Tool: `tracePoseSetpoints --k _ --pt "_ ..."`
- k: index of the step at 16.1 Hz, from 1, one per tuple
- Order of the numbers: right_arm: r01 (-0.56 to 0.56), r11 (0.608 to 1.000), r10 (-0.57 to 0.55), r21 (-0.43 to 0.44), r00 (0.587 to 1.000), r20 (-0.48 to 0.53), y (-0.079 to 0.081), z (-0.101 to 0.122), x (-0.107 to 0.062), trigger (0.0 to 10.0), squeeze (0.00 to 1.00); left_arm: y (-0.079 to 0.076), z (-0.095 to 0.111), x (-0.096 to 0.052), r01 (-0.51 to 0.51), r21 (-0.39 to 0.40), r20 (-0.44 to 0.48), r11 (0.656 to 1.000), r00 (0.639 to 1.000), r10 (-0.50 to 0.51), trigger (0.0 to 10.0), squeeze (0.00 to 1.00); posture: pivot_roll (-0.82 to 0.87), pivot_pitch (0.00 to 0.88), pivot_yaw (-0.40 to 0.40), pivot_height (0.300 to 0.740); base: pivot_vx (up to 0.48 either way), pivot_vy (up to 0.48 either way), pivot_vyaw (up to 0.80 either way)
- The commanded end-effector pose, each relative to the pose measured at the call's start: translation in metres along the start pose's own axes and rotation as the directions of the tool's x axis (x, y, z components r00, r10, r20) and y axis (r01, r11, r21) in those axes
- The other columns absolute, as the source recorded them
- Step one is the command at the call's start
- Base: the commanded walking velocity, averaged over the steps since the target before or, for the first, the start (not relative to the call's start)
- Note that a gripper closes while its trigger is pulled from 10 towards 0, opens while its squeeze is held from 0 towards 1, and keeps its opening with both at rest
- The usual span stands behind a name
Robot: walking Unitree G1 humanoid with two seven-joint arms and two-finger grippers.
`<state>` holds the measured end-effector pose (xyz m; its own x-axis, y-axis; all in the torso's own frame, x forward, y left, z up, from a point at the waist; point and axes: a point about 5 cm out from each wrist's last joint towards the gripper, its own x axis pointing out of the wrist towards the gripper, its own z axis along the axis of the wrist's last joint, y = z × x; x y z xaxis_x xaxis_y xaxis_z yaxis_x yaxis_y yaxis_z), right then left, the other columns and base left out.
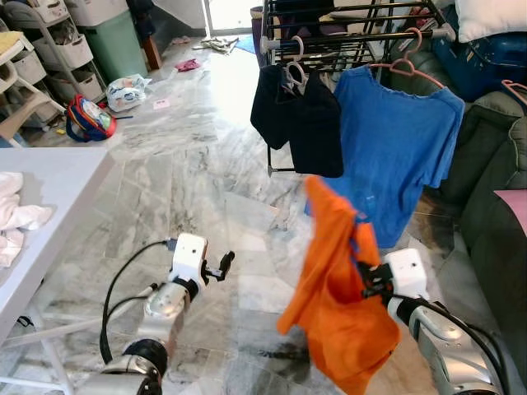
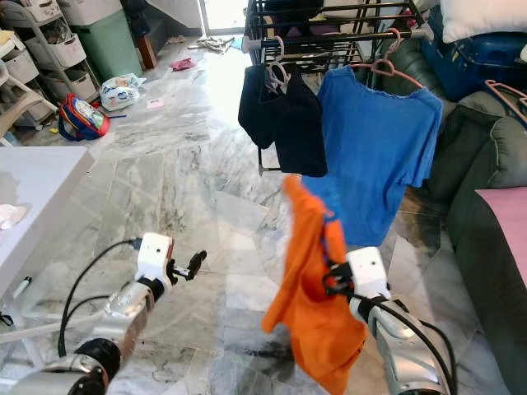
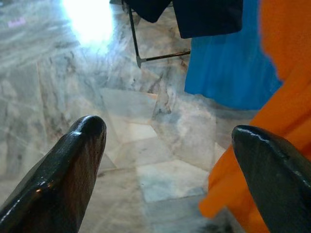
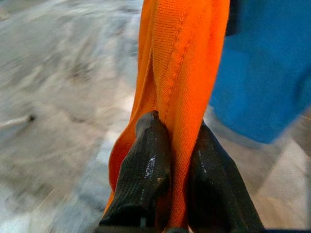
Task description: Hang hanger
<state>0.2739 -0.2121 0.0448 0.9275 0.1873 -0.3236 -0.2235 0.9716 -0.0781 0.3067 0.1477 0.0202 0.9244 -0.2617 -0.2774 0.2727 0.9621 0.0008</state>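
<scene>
Orange shirt (image 1: 338,313) hung at lower centre-right of the frame, pinched between the right gripper's (image 4: 170,160) fingers, below the blue shirt (image 1: 395,140) on the rack (image 1: 346,37) at the top. Lower left, the left gripper (image 1: 224,265) was spread wide, holding nothing.

Grey-veined marble floor (image 1: 206,164) under window glare, white table (image 1: 49,189) left, dark green sofa (image 1: 494,206) right.

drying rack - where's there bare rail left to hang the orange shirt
The drying rack front rail is partly taken: black garments then the blue shirt hang on it. Bare rail shows between those two hangers and on the upper bars behind. The right gripper clamps the orange shirt; the left gripper is open.
</scene>
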Motion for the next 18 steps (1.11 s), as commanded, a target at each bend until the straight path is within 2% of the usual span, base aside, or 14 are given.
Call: tracePoseSetpoints --k 1,4,9,10,11,12,13,18 --pt "0.069 0.997 -0.069 0.041 0.998 -0.002 0.0 0.0 0.002 0.0 0.0 0.001 -0.009 -0.004 -0.029 -0.046 -0.025 0.999 0.999 0.028 10.0 0.0 -0.09 0.049 0.053 0.74 0.0 0.0 0.0" --pt "0.119 0.992 -0.114 0.044 0.988 -0.108 0.008 -0.02 -0.001 0.0 0.0 -0.008 -0.014 -0.005 -0.005 -0.087 -0.046 0.996 0.999 0.001 10.0 0.0 -0.09 0.048 0.047 0.74 0.0 0.0 0.0" --pt "0.137 0.99 -0.13 0.043 0.982 -0.139 0.009 -0.023 -0.003 0.0 0.0 -0.011 -0.006 0.001 0.03 -0.103 -0.045 0.994 0.998 -0.035 10.0 0.0 -0.11 0.047 0.049 0.74 0.158 0.0 0.0" --pt "0.142 0.989 -0.134 0.046 0.981 -0.141 0.009 -0.022 -0.003 3.3 0.0 -0.012 -0.006 0.002 0.039 -0.103 -0.047 0.994 0.998 -0.044 10.0 0.0 -0.11 0.047 0.05 0.74 0.304 0.0 0.0" --pt "0.145 0.988 -0.137 0.044 0.98 -0.144 0.009 -0.022 -0.002 4.0 0.0 -0.014 -0.005 0.003 0.049 -0.103 -0.049 0.993 0.997 -0.054 10.0 0.0 -0.11 0.046 0.054 0.74 0.311 0.0 0.0" --pt "0.151 0.988 -0.143 0.042 0.979 -0.146 0.008 -0.022 -0.002 7.3 0.0 -0.016 -0.005 0.004 0.057 -0.106 -0.049 0.993 0.997 -0.063 10.0 0.0 -0.11 0.045 0.053 0.74 0.337 0.0 0.0" --pt "0.169 0.985 -0.163 0.032 0.975 -0.151 0.007 -0.022 -0.002 10.0 0.0 -0.02 -0.005 0.004 0.073 -0.109 -0.05 0.991 0.996 -0.079 10.0 0.0 -0.11 0.044 0.053 0.74 0.398 0.0 0.0" --pt "0.205 0.979 -0.201 0.018 0.971 -0.126 0.003 -0.016 0.001 10.0 0.0 -0.029 -0.004 0.007 0.105 -0.13 -0.048 0.986 0.993 -0.112 10.0 0.0 -0.12 0.041 0.048 0.74 0.432 0.0 0.0"
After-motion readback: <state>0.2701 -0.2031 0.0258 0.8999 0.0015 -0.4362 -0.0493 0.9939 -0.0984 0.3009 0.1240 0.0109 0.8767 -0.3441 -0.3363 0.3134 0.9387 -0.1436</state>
